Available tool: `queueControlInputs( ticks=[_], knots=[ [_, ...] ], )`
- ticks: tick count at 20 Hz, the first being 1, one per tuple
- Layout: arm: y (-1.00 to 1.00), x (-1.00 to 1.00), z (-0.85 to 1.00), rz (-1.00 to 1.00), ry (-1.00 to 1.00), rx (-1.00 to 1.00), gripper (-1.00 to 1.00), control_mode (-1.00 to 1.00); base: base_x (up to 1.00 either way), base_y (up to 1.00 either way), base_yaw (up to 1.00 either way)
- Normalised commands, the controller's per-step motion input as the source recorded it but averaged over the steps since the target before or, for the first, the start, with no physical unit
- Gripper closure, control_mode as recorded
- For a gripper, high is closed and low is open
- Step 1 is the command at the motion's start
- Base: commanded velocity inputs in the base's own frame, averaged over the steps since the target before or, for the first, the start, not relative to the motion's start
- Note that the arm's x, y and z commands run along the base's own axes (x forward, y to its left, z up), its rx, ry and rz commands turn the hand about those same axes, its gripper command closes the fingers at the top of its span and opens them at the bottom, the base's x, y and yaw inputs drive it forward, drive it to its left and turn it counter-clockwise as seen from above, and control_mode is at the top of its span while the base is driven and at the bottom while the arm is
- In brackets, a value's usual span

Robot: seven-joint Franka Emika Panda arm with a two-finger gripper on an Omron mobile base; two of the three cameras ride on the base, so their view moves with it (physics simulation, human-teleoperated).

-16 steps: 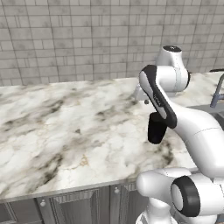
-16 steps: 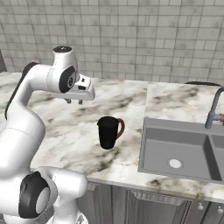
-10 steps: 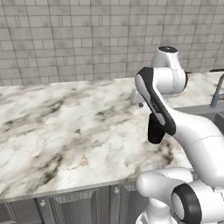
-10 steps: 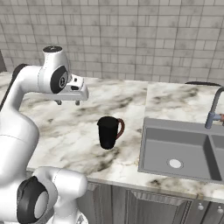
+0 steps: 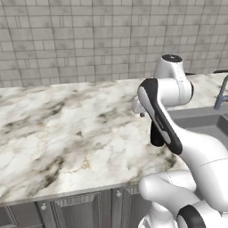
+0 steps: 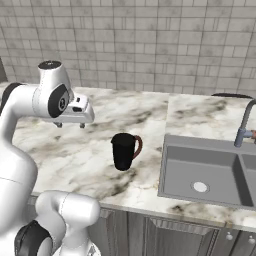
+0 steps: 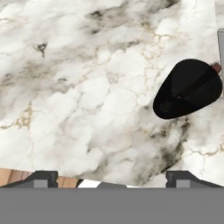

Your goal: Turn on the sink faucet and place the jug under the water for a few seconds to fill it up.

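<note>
The jug (image 6: 124, 151) stands upright on the marble tabletop (image 6: 60, 145), near its front edge and just beside the left rim of the sink (image 6: 210, 172), not touching it. It is matte black and slightly tapered, and its thin reddish-brown handle points toward the sink. In the left base view the jug (image 5: 156, 136) is mostly hidden behind the white arm, with only its dark lower body showing. In the hand view the jug (image 7: 188, 89) appears from above as a dark rounded shape at the right side, with a sliver of the handle at its far edge.

The gripper (image 6: 70, 124) hangs above the tabletop to the left of the jug and nearer the front, well apart from it, with its short fingers pointing down. In the hand view the two dark finger tips (image 7: 43, 178) sit at opposite sides of the bottom, so the jaws stand wide apart with nothing held between them.

The sink is a dark grey recess set into the right part of the tabletop, with a round pale drain (image 6: 200, 187) in the basin nearest the jug. The sink faucet (image 6: 245, 125) rises as a thin grey gooseneck behind the divider between the basins, at the right edge of the right base view. The basin under it looks dry.
</note>
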Motion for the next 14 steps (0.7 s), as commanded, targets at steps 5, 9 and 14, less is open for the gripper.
queueControlInputs(
  ticks=[5,9,14],
  knots=[
    [0.00,-0.32,0.00,0.00,0.00,0.00,-1.00,-1.00,0.00,0.00,0.00],
    [-0.01,-0.65,0.00,0.00,0.00,0.00,-1.00,-1.00,0.00,0.00,0.00],
    [-0.08,-0.56,0.00,0.00,-0.01,0.00,-1.00,-1.00,0.00,0.00,0.00]
  ],
)
